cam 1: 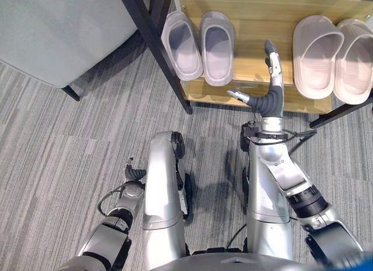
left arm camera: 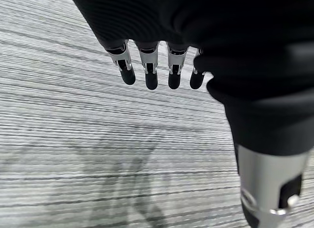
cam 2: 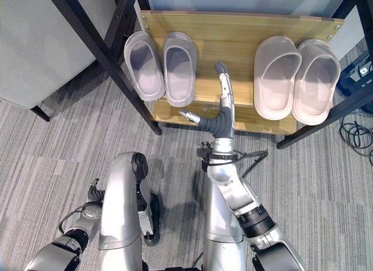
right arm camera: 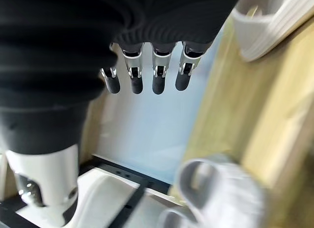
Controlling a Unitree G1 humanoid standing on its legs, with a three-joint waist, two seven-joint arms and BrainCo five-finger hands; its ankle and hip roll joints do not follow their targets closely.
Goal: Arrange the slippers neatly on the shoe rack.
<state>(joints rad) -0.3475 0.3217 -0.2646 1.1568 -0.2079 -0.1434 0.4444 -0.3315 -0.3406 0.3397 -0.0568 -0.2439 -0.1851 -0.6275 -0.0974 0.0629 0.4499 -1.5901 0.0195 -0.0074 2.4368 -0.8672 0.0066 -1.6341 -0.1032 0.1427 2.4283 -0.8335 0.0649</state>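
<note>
Two pairs of slippers sit on the wooden shoe rack [cam 2: 233, 49]. The grey slippers [cam 2: 160, 66] are on the left and the pink slippers [cam 2: 296, 78] are on the right, all with toes pointing away from the robot. The right hand [cam 2: 223, 90] is over the bare middle of the shelf, fingers straight and holding nothing. It has a pair on each side. The left hand [cam 1: 132, 172] hangs low over the carpet [cam 1: 58, 143], fingers loose and empty, far from the rack. So the right hand is the nearer one. The job looks almost done.

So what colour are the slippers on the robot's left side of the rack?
Pale lilac-grey pair of slippers, clearest in the right eye view.
</note>
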